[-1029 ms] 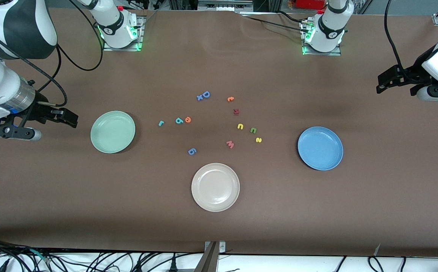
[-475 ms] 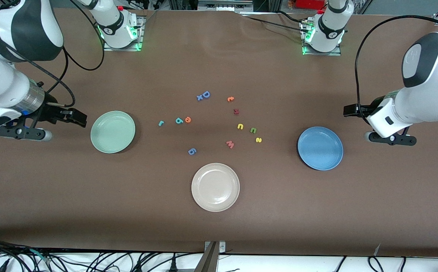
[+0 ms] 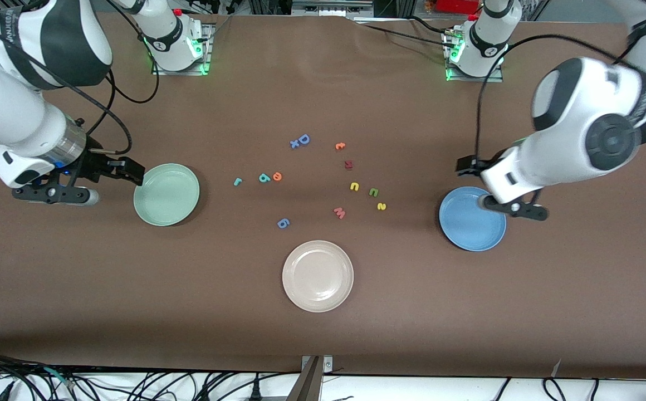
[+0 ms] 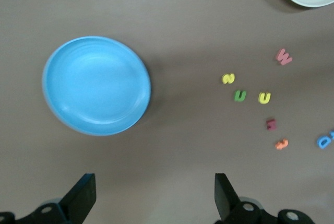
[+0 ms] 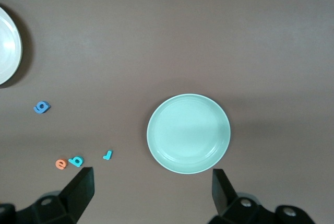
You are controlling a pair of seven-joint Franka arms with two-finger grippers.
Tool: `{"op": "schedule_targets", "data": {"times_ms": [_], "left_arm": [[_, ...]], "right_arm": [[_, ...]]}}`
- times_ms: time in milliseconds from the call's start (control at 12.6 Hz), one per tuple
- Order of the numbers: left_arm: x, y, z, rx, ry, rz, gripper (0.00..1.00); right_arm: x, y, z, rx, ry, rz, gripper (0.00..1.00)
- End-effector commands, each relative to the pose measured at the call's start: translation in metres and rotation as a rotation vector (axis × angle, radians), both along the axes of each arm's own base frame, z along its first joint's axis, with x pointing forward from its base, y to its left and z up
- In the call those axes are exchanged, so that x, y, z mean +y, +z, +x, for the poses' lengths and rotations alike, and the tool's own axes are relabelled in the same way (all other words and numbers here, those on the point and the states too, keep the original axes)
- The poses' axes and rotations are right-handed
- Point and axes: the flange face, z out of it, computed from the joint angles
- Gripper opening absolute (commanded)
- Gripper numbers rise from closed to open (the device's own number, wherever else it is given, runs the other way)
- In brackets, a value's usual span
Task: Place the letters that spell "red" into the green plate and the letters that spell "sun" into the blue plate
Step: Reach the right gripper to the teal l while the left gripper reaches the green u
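Observation:
The green plate (image 3: 166, 194) lies toward the right arm's end of the table, the blue plate (image 3: 472, 219) toward the left arm's end. Between them lie the teal r (image 3: 238, 181), teal d (image 3: 264, 177), orange e (image 3: 277, 176), yellow u (image 3: 354, 186), olive n (image 3: 373, 192) and yellow s (image 3: 381, 206). My right gripper (image 3: 128, 170) hangs open and empty over the green plate's rim (image 5: 188, 133). My left gripper (image 3: 469, 166) hangs open and empty over the table by the blue plate (image 4: 96, 85).
A cream plate (image 3: 317, 275) sits nearest the front camera. Other letters lie about: a pink w (image 3: 339, 213), a blue 6 (image 3: 283, 223), a blue D (image 3: 303, 139), an orange t (image 3: 340, 146) and a dark red letter (image 3: 348, 164).
Both arms have swung in toward the middle. The left gripper came from the table's end to the blue plate; the right gripper moved up to the green plate. No letter has moved.

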Motion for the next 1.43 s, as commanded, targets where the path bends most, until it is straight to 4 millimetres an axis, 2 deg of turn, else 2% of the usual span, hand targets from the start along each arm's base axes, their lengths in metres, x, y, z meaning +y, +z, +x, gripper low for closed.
{"op": "schedule_targets", "data": {"times_ms": [0, 158, 317, 475, 633, 713, 792, 1029, 1188, 1346], "left_arm": [[-0.03, -0.035, 0.003, 0.02, 0.022, -0.003, 1.0], [-0.059, -0.068, -0.005, 0.0, 0.002, -0.002, 1.0], [-0.083, -0.099, -0.016, -0.037, 0.035, 0.005, 1.0], [-0.096, -0.133, -0.029, -0.065, 0.031, 0.003, 1.0], [-0.113, -0.16, -0.048, -0.085, 0.055, 0.011, 1.0], [-0.121, -0.178, -0.053, -0.099, 0.056, 0.009, 1.0], [-0.136, -0.193, -0.062, -0.116, 0.037, 0.005, 1.0], [-0.151, -0.218, -0.07, -0.122, 0.054, 0.009, 1.0], [-0.158, -0.235, -0.079, -0.098, 0.054, 0.026, 1.0], [-0.177, -0.246, -0.091, -0.091, 0.084, 0.036, 1.0]], "right_arm": [[0.011, -0.001, -0.005, 0.0, -0.037, 0.014, 1.0], [0.015, -0.01, -0.008, 0.015, -0.031, 0.011, 1.0], [0.016, -0.011, -0.009, 0.015, -0.03, 0.011, 1.0], [0.016, -0.015, -0.011, 0.024, -0.03, 0.009, 1.0], [0.024, -0.023, -0.017, 0.04, -0.039, 0.006, 0.99], [0.035, -0.029, -0.021, 0.045, -0.067, 0.007, 0.99], [0.052, -0.038, -0.026, 0.045, -0.081, 0.01, 0.99], [0.084, -0.076, -0.036, 0.016, -0.123, 0.029, 0.99], [0.107, -0.11, -0.049, 0.028, -0.139, 0.034, 0.99], [0.125, -0.145, -0.059, 0.072, -0.154, 0.026, 0.99]]}}
